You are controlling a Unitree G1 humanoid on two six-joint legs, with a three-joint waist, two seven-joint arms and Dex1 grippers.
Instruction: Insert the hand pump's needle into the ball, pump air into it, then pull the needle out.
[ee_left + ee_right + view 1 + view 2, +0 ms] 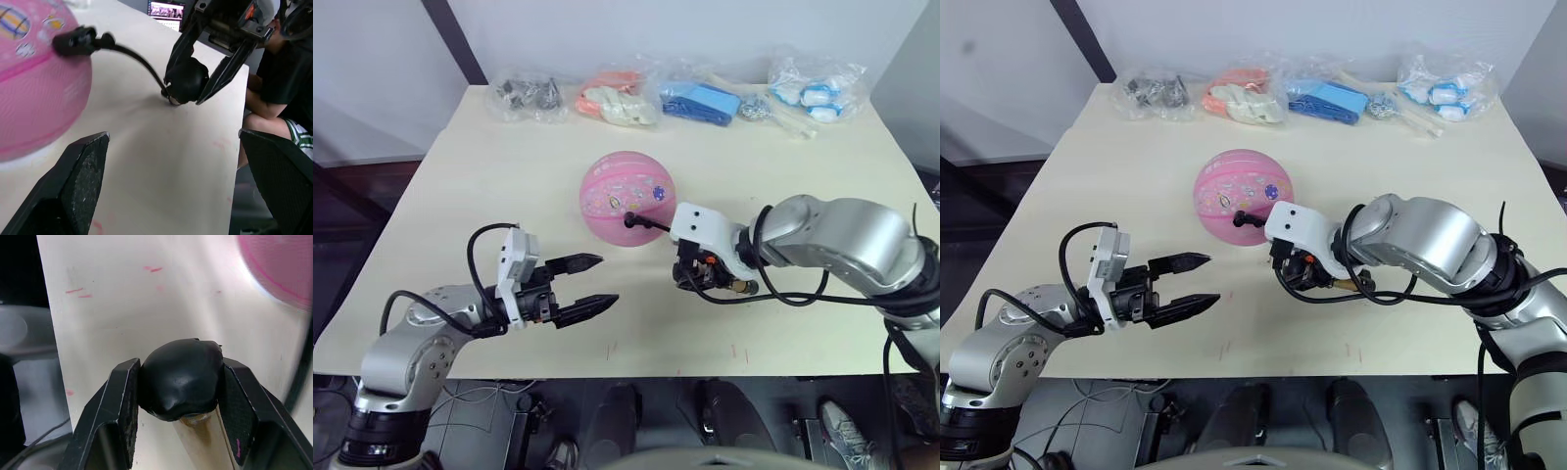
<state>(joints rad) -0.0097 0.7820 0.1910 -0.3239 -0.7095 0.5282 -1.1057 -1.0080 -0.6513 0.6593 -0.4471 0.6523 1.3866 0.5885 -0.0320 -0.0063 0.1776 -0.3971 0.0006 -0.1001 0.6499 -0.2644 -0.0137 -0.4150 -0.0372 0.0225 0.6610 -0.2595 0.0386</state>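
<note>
On the desk [489, 186], mid-surface: ball [626, 198] is sitting alone, pink with pale seams and small prints, near the desk's centre.

Ball valve: the hose [651, 224] end is pressing against the ball's near right face; a black connector is touching the rubber there. Needle itself is too small to make out.

Hose: thin and black, it is arcing from the ball down to the pump [183, 382] just beside the ball on the right.

Pump: it is lying low over the desk, in the right gripper [705, 274]. The right wrist view is showing a rounded black end cap with a bit of brass barrel below it.

Right gripper fingers: they are clamping the black cap from both sides, pads [128, 396] touching it, narrow gap taken up by the cap.

Left gripper [585, 286]: it is hovering over the desk's near left part, well apart from the ball, pointing toward the right arm.

Left gripper fingers: they are spread wide, holding nothing; in the left wrist view the two tips [83, 166] have bare desk between them, the ball to their left and the pump end beyond.

Far edge of desk: a row of clear bags [617, 98] is lying along it, with grey, orange, blue and white contents.

Beyond the desk's right side: a seated person [281, 68] in dark top and shorts is showing in the left wrist view.
</note>
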